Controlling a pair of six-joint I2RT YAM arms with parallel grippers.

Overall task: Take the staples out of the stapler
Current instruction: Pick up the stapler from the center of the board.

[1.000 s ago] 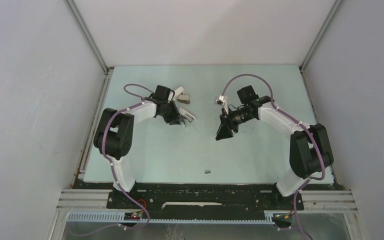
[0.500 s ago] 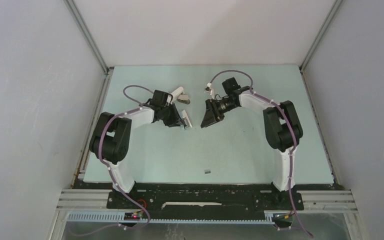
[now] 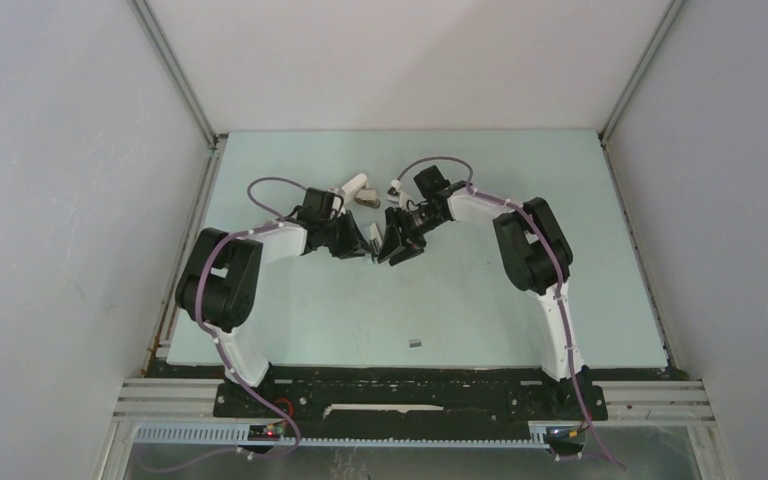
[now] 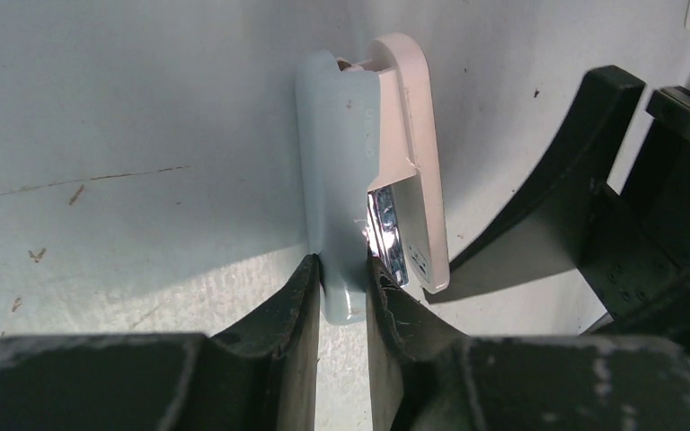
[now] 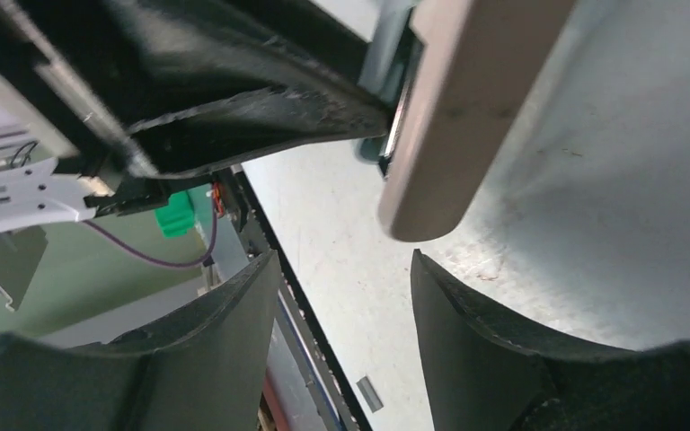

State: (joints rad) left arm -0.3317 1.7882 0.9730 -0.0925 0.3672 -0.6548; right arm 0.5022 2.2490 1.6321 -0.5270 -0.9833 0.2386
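Staples (image 3: 415,343), we count one dark strip on the worktop (image 3: 290,310) near its front edge, well apart from both arms, one stapler (image 4: 359,180) splayed open, left pincer (image 4: 341,274) clamped on its pale blue part, right pincer (image 5: 341,265) with fingers apart just beside the beige arm, one more white item (image 3: 360,190) behind them.

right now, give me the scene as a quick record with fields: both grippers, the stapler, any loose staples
left gripper: shut on the stapler, clamping its light blue base
right gripper: open, just short of the tip of the beige top, not gripping it
stapler state: metal magazine showing between base and top
staple strip: one loose on the table near the front edge, apart from both arms
unidentified: small white and grey pieces behind the grippers, too small to name
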